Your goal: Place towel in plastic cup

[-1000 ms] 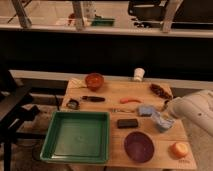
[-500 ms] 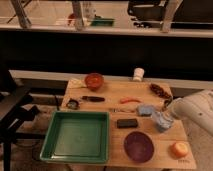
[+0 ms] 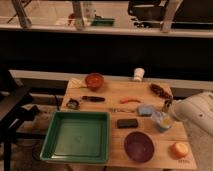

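Observation:
A small light-blue towel (image 3: 145, 110) lies on the wooden table (image 3: 107, 92), right of centre. A pale, clear plastic cup (image 3: 162, 121) stands just to its right and a little nearer the front. My white arm (image 3: 196, 115) reaches in from the right edge. My gripper (image 3: 167, 106) is the dark tip just above the cup and right of the towel. Whether it touches either one is not visible.
A green tray (image 3: 77, 136) fills the front left. A purple plate (image 3: 138, 146), a black block (image 3: 127, 123), an orange object (image 3: 179, 149), a red chili (image 3: 129, 100), an orange bowl (image 3: 93, 80) and a white cup (image 3: 138, 74) also sit on the table.
The arm's tip has shifted slightly down toward the cup. The towel and the cup have not moved.

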`<act>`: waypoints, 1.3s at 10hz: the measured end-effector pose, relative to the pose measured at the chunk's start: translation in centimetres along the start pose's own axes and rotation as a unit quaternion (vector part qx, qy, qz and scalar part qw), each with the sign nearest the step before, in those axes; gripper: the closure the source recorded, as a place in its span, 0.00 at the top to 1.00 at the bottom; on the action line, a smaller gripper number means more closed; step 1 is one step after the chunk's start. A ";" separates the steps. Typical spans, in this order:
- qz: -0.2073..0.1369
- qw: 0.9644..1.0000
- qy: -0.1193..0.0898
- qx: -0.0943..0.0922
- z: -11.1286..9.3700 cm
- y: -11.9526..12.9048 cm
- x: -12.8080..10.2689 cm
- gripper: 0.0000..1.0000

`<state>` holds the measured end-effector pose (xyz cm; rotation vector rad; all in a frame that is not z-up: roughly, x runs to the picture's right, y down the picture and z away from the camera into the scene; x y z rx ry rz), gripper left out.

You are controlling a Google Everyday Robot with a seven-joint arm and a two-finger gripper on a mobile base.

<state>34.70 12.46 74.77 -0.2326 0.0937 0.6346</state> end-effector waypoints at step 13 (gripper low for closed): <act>-0.016 0.999 0.027 -0.017 2.2 1.0 3.0 0.80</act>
